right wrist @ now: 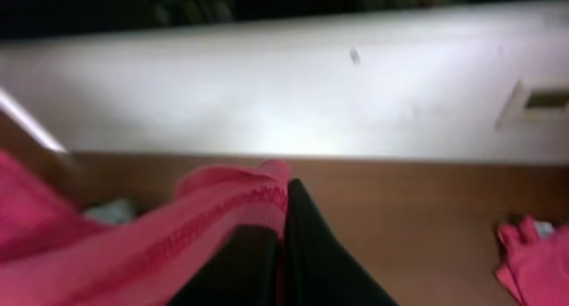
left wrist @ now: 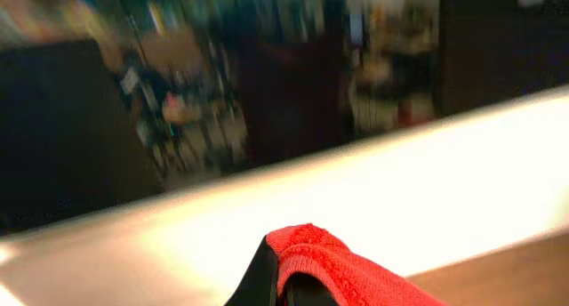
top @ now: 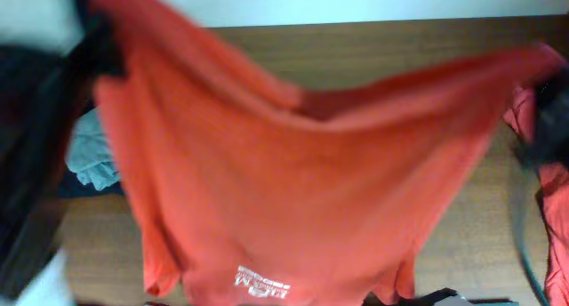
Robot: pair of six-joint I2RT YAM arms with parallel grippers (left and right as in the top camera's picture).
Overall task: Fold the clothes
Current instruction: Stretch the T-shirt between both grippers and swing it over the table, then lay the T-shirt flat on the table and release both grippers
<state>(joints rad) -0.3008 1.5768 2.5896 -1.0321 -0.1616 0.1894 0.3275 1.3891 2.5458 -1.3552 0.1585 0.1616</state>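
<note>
One T-shirt hangs stretched, pinched by left gripper and right gripper.

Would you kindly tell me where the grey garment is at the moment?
In the overhead view, the grey garment lies on the table at the picture's left edge, partly hidden behind the raised orange T-shirt.

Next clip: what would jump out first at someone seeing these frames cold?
A big red-orange T-shirt fills the overhead view, held spread above the wooden table and motion-blurred, white print near its lower edge. The left jaws and right jaws are each shut on a bunched edge of it. More red clothing lies at the table's right edge, a gray cloth at the left.
</note>
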